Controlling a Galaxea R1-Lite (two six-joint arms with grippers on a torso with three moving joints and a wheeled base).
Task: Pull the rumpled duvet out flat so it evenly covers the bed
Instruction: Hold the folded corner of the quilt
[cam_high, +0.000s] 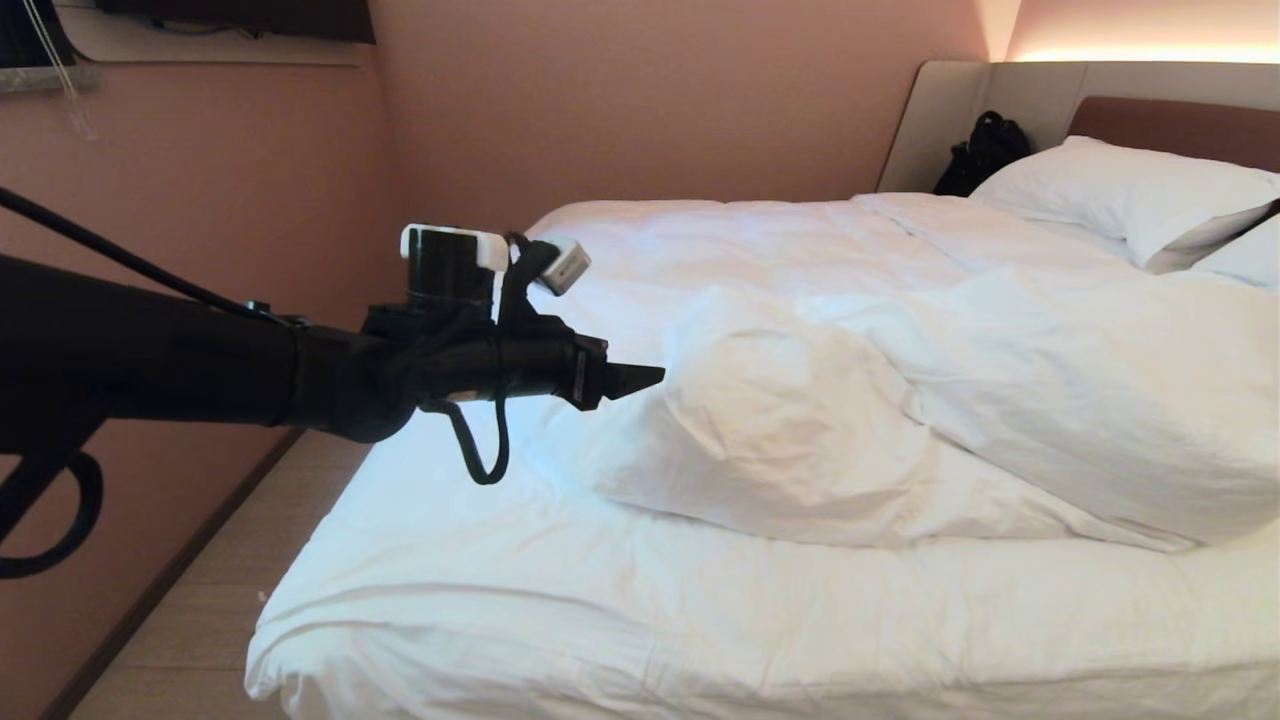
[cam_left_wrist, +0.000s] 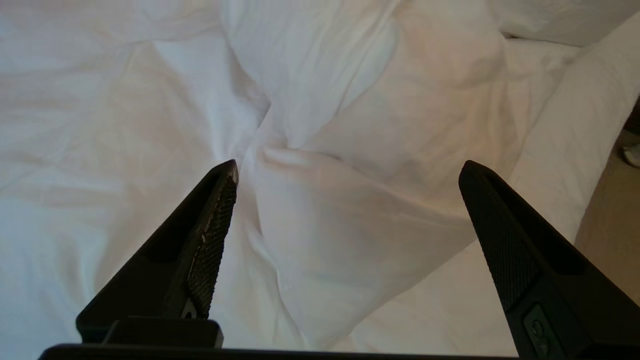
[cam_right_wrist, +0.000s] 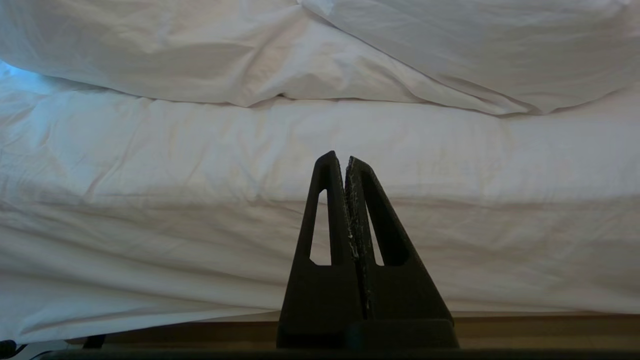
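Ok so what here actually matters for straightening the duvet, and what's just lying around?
Part of the job:
- duvet, bunched in a puffy fold
- bed
- left gripper, open, aimed at the fold
- right gripper, shut, parked low by the bed's side

Just lying about:
- pillows
- black bag by the headboard

The duvet (cam_high: 900, 400) lies rumpled on the bed (cam_high: 500, 620), bunched in a thick fold across the middle, its near part spread flat toward the foot; left gripper (cam_high: 640, 378) hangs over the bed's left side, pointing at the fold's edge, just beside it; white pillows (cam_high: 1120, 195) sit at the brown headboard (cam_high: 1180, 125); a black bag (cam_high: 985, 150) leans beside them; pink wall (cam_high: 600, 100) behind.
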